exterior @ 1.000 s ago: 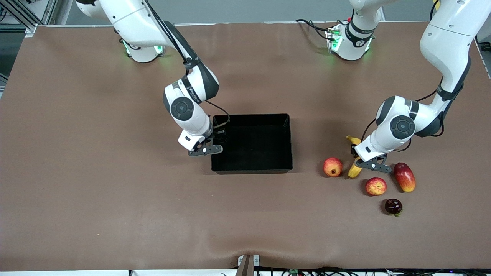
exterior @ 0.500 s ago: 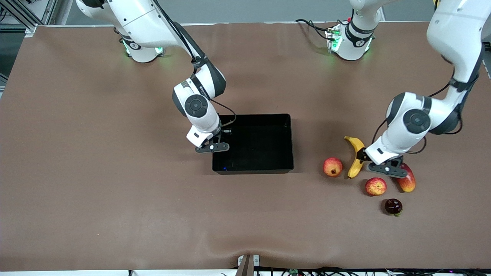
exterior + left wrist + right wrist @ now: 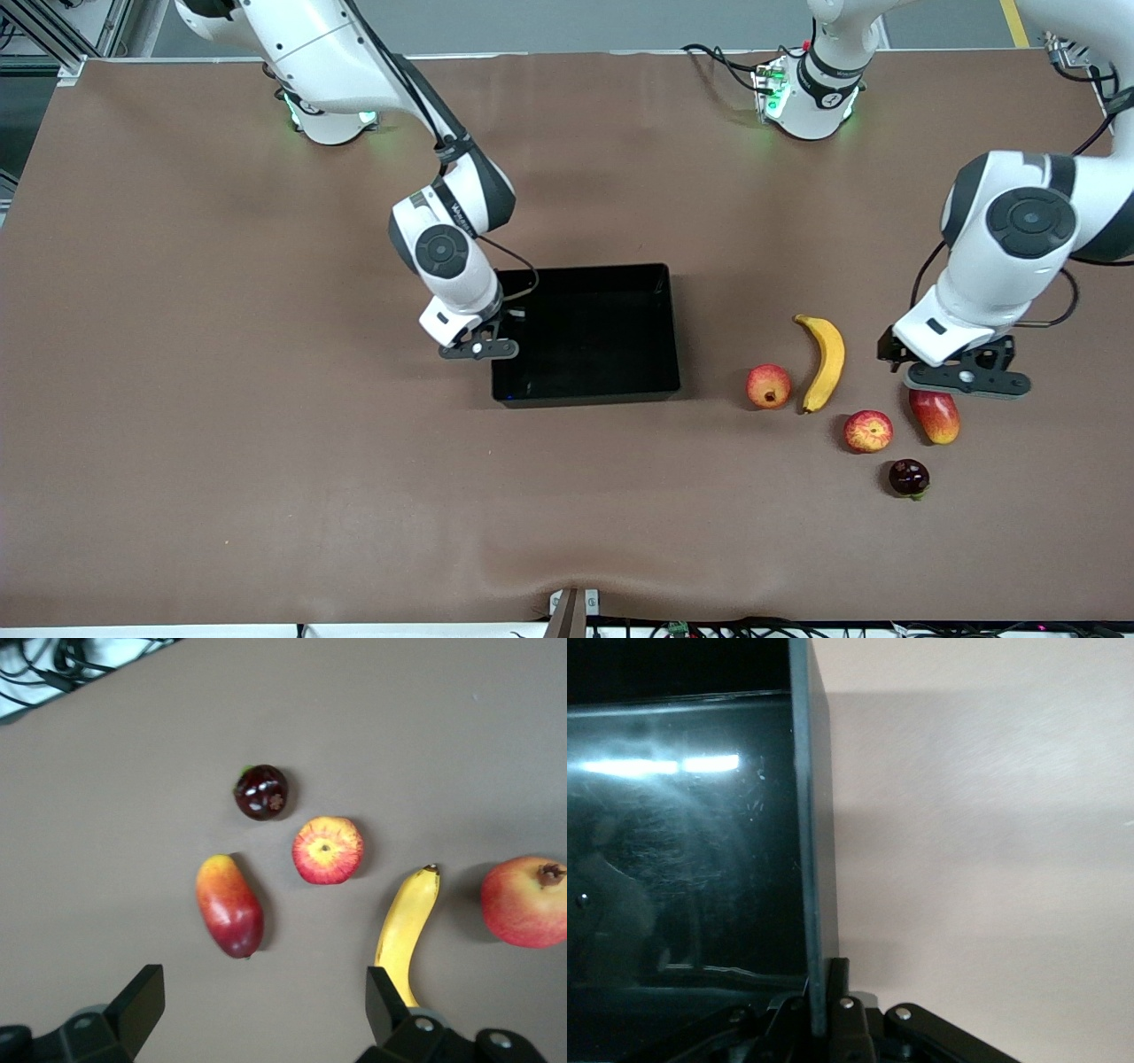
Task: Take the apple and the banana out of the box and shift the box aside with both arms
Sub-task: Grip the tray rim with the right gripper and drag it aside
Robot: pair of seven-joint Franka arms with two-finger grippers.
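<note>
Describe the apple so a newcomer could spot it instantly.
Go to the fruit cluster at the left arm's end of the table, away from the black tray. The apple lies between banana and dark purple fruit: small, round, red with yellow streaks.

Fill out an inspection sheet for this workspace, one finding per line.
Surface: brown table, a ripple at the edge nearest the front camera.
Job's things: black box, nothing in it; banana and apple on the table.
Clutter: red-orange fruit, mango, dark purple fruit.
Grippers: right claw shut on the box wall; left claw open, over the mango.
Cables: black leads by the left arm's base.
Surroundings: grey floor, metal framing.
</note>
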